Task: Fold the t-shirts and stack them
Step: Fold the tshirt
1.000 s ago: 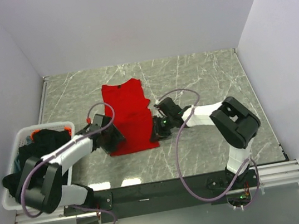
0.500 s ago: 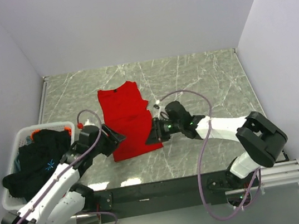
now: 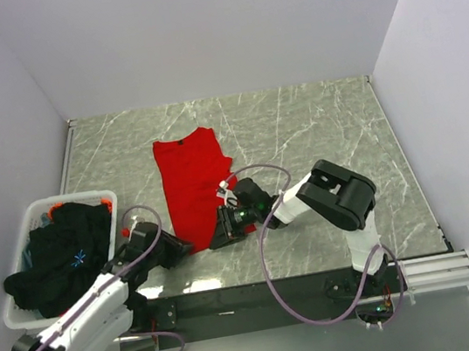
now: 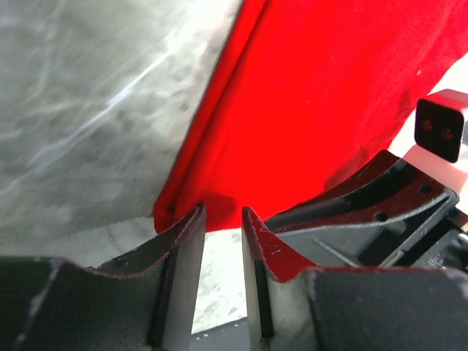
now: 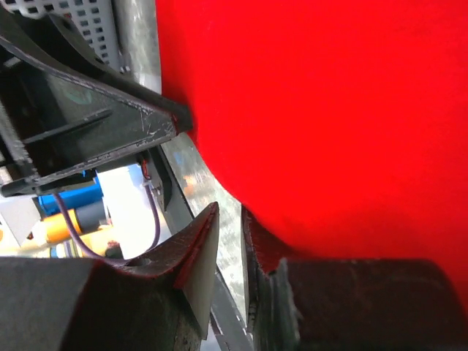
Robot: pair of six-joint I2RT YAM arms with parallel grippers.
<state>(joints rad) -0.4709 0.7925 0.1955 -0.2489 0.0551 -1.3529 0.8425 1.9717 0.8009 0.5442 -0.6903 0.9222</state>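
Red t-shirt [image 3: 189, 178] lies flat on the table [image 3: 316, 128], right of the basket [image 3: 70, 198]. Left gripper [image 3: 183, 247] and right gripper [image 3: 217, 236] sit at its near hem, fingers narrowly apart; whether either grips the cloth cannot be told.

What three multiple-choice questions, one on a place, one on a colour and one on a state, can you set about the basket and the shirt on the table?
1. Where is the white basket? A: at the left edge of the table. B: at its far right corner. C: on top of the shirt.
2. What colour is the t-shirt lying on the table? A: black. B: blue. C: red.
3. What state is the basket in? A: empty. B: upright, full of black clothes. C: tipped over.
Answers: 1 A, the top view shows it at the far left; 2 C, bright red on grey marble; 3 B, dark cloth heaps above its rim.
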